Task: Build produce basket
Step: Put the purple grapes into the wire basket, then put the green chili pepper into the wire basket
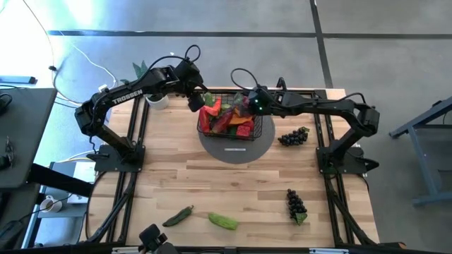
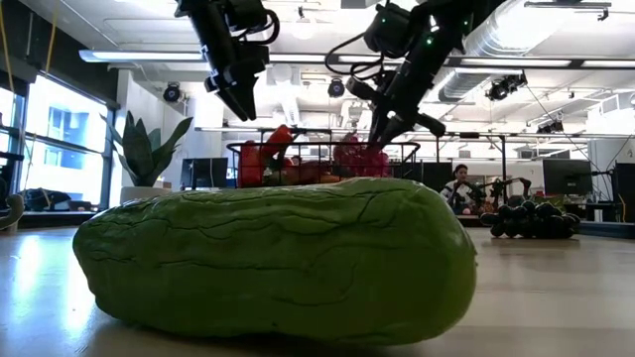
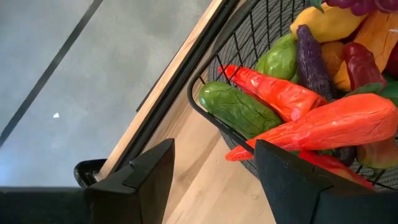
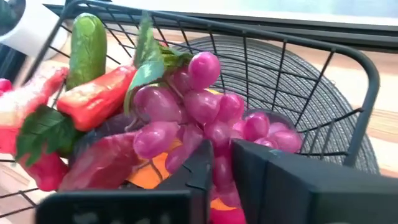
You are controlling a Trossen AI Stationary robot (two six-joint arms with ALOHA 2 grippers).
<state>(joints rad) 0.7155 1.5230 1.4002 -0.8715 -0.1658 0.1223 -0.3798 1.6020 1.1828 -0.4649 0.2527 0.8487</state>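
The black wire basket [image 1: 209, 125] stands on a grey round mat at the table's far middle, holding red, green, orange and purple produce [image 3: 292, 99]. My right gripper [image 1: 250, 106] reaches down into the basket's far right part and is shut on a bunch of pink grapes [image 4: 186, 106]. My left gripper [image 1: 196, 103] hangs open and empty just outside the basket's far left corner [image 3: 200, 87], above the table. A green cucumber [image 1: 223, 221], a green chilli [image 1: 178, 216] and two dark grape bunches [image 1: 293, 136] [image 1: 296, 204] lie on the table. My right gripper pinches one end of the pink grape bunch [image 4: 221, 167] between its two fingers, which come from above, slanting down into the basket. The rest of the bunch, with its green leaves [image 4: 146, 68], lies on the other produce in the basket.
A potted green plant [image 1: 150, 95] stands left of the basket, close to my left arm. The cucumber fills the foreground of the low view [image 2: 278, 258]. The mat [image 1: 236, 149] juts out on the basket's near side. Bare wood lies in the table's middle.
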